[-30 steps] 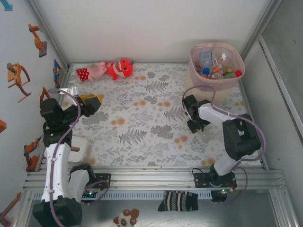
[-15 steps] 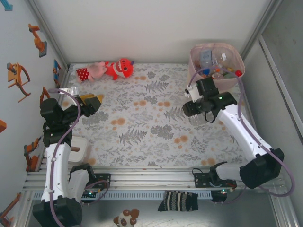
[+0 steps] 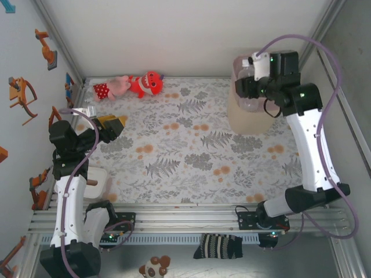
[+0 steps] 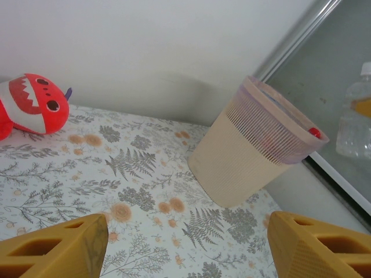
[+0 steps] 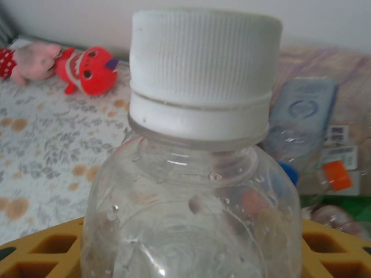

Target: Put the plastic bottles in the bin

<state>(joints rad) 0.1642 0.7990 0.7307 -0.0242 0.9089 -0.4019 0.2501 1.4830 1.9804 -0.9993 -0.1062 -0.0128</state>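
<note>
Right gripper (image 3: 248, 91) is clamped on a clear white-capped bottle (image 5: 191, 191), hanging over the bin (image 3: 246, 120) at the far right, with other bottles (image 5: 301, 133) lying inside. Left gripper (image 3: 113, 125) stands wide open and empty, over at the left.

A red plush toy (image 3: 148, 84) and a pink plush toy (image 3: 110, 88) lie touching, far back on the fern-printed tablecloth (image 3: 174, 150)
</note>
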